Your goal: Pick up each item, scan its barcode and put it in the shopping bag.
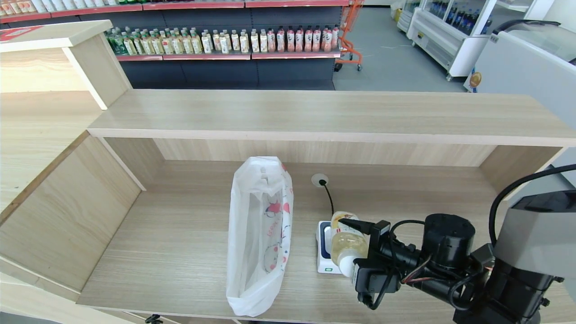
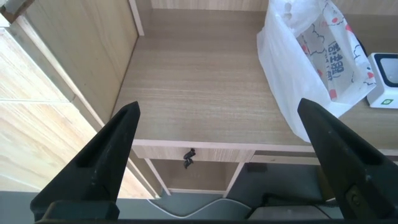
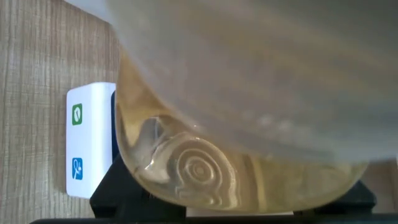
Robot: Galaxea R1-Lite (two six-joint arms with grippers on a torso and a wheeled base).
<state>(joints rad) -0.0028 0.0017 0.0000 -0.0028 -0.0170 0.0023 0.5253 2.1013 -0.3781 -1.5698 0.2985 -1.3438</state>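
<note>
A clear plastic bottle (image 1: pixel 345 240) of pale yellow drink lies on its side in my right gripper (image 1: pixel 353 250), which is shut on it. Its white cap points toward the counter's front edge. The bottle hangs just above the white barcode scanner (image 1: pixel 324 266); in the right wrist view the bottle's base (image 3: pixel 249 124) sits close over the scanner (image 3: pixel 87 149). A white shopping bag (image 1: pixel 258 234) with red print stands open to the left of the scanner. My left gripper (image 2: pixel 217 112) is open with nothing between its fingers, off the counter's front edge, with the bag (image 2: pixel 311 62) beyond it.
A black cable runs from the scanner to a round hole (image 1: pixel 320 180) in the counter. A raised wooden shelf (image 1: pixel 333 112) spans the back, and wooden side walls (image 1: pixel 67 216) close both ends. Bare counter lies left of the bag.
</note>
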